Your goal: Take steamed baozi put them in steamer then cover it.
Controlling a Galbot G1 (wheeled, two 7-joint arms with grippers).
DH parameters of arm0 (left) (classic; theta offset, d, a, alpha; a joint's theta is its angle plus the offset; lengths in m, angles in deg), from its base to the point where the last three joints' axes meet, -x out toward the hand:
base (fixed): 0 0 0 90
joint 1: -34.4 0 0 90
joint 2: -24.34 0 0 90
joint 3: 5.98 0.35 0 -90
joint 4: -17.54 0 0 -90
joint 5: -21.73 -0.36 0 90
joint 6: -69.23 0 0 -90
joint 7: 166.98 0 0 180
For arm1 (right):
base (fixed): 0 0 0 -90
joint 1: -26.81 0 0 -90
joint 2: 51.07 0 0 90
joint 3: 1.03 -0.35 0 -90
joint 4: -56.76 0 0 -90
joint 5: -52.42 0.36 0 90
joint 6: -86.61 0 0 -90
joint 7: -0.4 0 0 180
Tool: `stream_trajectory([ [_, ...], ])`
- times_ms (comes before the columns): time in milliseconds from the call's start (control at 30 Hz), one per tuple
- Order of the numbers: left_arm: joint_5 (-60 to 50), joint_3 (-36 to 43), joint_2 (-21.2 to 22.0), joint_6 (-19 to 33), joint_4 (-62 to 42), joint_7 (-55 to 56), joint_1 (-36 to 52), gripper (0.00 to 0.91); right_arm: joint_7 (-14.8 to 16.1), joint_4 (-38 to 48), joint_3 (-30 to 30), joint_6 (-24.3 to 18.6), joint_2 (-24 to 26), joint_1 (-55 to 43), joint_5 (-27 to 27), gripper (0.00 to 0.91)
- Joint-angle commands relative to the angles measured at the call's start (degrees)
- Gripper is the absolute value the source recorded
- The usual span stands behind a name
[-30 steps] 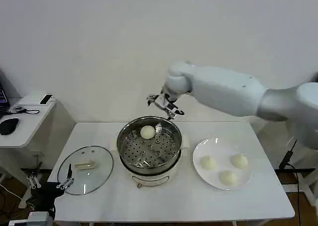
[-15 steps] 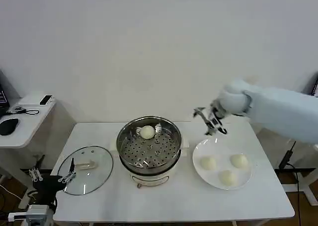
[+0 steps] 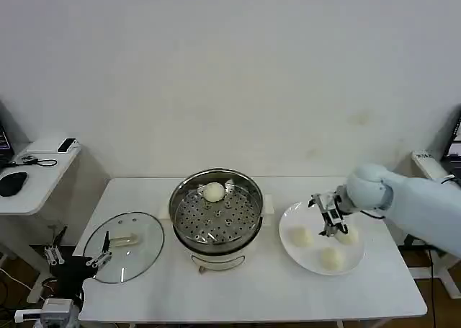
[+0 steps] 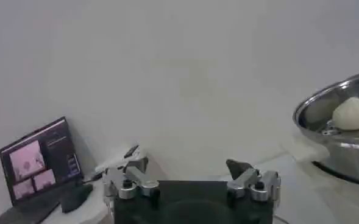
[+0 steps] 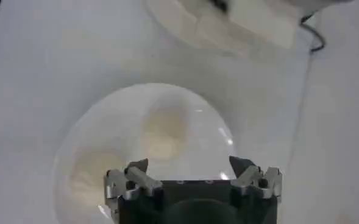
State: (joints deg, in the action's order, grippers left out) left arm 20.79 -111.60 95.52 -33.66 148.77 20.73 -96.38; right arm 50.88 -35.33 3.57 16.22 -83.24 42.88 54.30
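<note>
Bright even indoor light, soft shadows, right wrist view washed out, plate (image 5: 167,115) blurred

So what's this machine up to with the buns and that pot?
It is moving steamed buns from a white plate into the steamer. One bun already sits on the perforated tray inside. The right tool is open and hovers over the plate, just above one of the three buns waiting there. The glass cover lies flat on the table beside the pot, not yet used. The left tool waits, open, raised at the table's near left corner.
</note>
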Motion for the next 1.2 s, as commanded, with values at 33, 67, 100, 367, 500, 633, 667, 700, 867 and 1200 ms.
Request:
stream_trajectory([
  [33, -0.5, 0.4, 0.1, -0.1, -0.2, -0.1, 0.1, 0.907, 0.0, 4.6, -6.5, 1.8, -2.6, 10.9, -0.6, 0.907],
  [67, -0.6, 0.4, 0.1, -0.2, -0.2, -0.1, 0.1, 0.907, 0.2, 5.2, -6.5, 1.8, -3.0, 11.0, -0.6, 0.907],
  [100, -0.6, 0.4, 0.2, -0.1, -0.1, -0.1, 0.1, 0.907, 0.4, 6.2, -6.4, 1.6, -3.9, 11.1, -0.6, 0.907],
  [367, -0.5, 0.0, 0.0, -0.1, -0.6, -0.1, -0.2, 0.907, 0.3, 10.6, -6.6, 1.5, -8.7, 11.1, -0.7, 0.907],
  [500, -0.5, -0.2, 0.2, 0.0, -0.7, 0.0, -0.4, 0.907, 0.1, 12.1, -6.8, 1.6, -10.0, 11.4, -1.6, 0.907],
  [633, -0.5, -0.6, 0.1, 0.0, -1.3, 0.0, -0.3, 0.907, 0.1, 13.5, -7.4, 1.4, -10.6, 12.4, -3.0, 0.897],
  [667, -0.4, -0.7, 0.0, 0.1, -1.3, 0.0, -0.4, 0.907, 0.1, 13.8, -7.5, 1.3, -10.7, 12.6, -3.7, 0.897],
  [700, -0.3, -0.7, 0.0, 0.1, -1.3, 0.0, -0.4, 0.907, 0.1, 14.0, -7.6, 1.4, -10.9, 12.7, -3.8, 0.856],
  [867, -0.4, -0.7, 0.2, 0.1, -1.2, 0.0, -0.3, 0.907, 0.3, 15.7, -8.5, 1.5, -11.8, 13.5, -4.5, 0.806],
  [1200, -0.4, -1.0, 0.3, 0.1, -1.2, 0.1, -0.5, 0.907, 1.3, 17.1, -9.6, 1.5, -13.1, 14.2, -5.4, 0.675],
])
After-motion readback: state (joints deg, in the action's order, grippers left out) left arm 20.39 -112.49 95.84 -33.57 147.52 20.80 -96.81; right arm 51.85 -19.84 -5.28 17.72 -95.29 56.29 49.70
